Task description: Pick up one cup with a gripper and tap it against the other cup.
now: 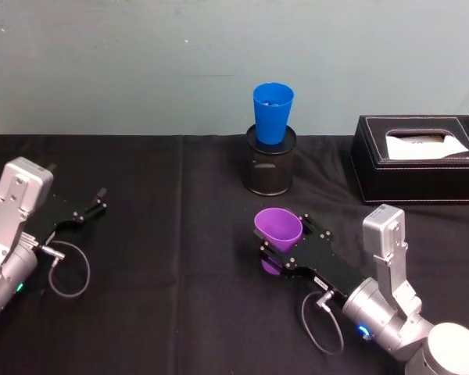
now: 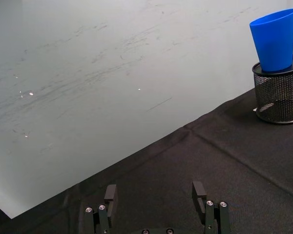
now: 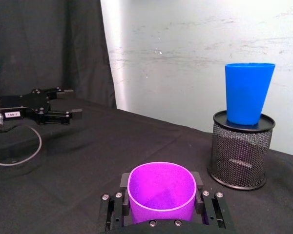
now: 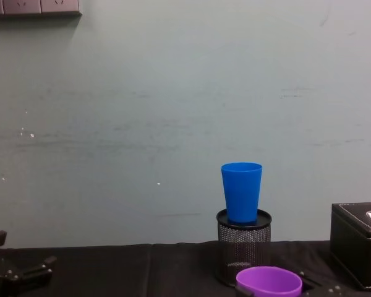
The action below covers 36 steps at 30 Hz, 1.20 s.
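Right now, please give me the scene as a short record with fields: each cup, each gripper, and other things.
purple cup: upright, between the right gripper's fingers
blue cup: upright on top of the black mesh holder, apart from the purple cup
right gripper: shut on the purple cup, in front of the holder
left gripper: open, holding nothing, low over the table's left side
tissue box: black, right of the holder
table: covered in black cloth
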### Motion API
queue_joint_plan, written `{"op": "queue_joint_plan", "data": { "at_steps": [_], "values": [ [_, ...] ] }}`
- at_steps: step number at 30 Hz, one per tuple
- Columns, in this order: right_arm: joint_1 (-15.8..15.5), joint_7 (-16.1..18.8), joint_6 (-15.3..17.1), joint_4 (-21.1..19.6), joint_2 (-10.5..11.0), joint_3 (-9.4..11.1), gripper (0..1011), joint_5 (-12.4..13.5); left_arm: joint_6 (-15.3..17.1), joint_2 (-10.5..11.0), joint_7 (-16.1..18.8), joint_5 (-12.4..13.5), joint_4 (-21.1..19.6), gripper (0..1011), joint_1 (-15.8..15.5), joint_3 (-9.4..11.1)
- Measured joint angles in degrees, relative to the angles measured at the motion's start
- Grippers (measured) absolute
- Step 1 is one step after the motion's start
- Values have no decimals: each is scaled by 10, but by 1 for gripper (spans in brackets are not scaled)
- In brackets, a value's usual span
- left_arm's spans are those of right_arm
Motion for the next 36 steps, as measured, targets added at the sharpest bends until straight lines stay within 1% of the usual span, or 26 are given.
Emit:
{"op": "queue_joint_plan", "data": {
  "at_steps": [5,10,21,25,27,28,29,30,33,36],
  "values": [
    [7,7,-16,23,-7,3,723,-1,0,0,0,0,0,1000,0,0],
    [12,10,-26,37,-13,5,723,-3,0,0,0,0,0,1000,0,0],
    [13,13,-30,41,-14,7,726,-3,0,0,0,0,0,1000,0,0],
    [13,13,-30,41,-14,6,798,-2,0,0,0,0,0,1000,0,0],
    [13,13,-30,40,-14,6,864,-2,0,0,0,0,0,1000,0,0],
    [13,13,-30,40,-14,6,875,-2,0,0,0,0,0,1000,0,0],
    [13,13,-30,40,-14,6,931,-2,0,0,0,0,0,1000,0,0],
    [13,13,-30,40,-14,6,931,-2,0,0,0,0,0,1000,0,0],
    [13,13,-30,40,-13,6,1003,-2,0,0,0,0,0,1000,0,0],
    [13,13,-29,40,-13,6,1000,-2,0,0,0,0,0,1000,0,0]
  ]
}}
